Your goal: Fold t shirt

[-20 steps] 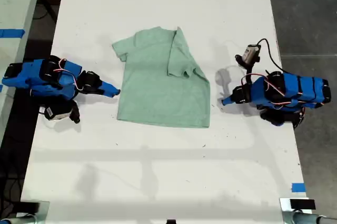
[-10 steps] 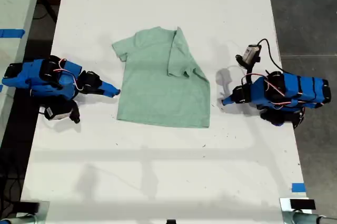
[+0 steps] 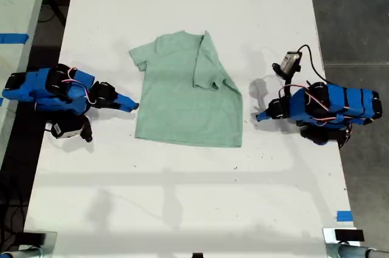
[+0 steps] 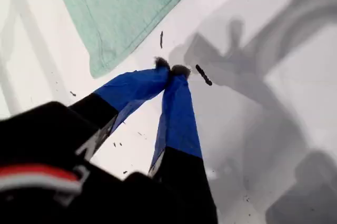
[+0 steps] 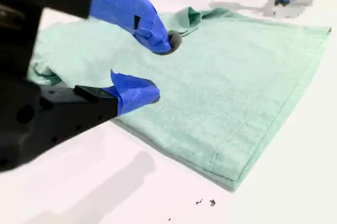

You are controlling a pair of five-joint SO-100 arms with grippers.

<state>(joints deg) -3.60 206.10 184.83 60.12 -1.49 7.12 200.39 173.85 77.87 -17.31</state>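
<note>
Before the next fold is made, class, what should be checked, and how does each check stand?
1. The t shirt lies flat on the table: ok.
2. One sleeve is folded in: ok, the folded sleeve lies over the body.
3. The other sleeve is folded in: not ok, the spread sleeve points to the exterior view's left.
4. My first end effector is free: ok, shut on nothing, beside the hem corner.
5. My second end effector is ready to grasp: ok, jaws apart at the shirt's edge.
6. There is cloth between those jaws: not ok, they are empty.
</note>
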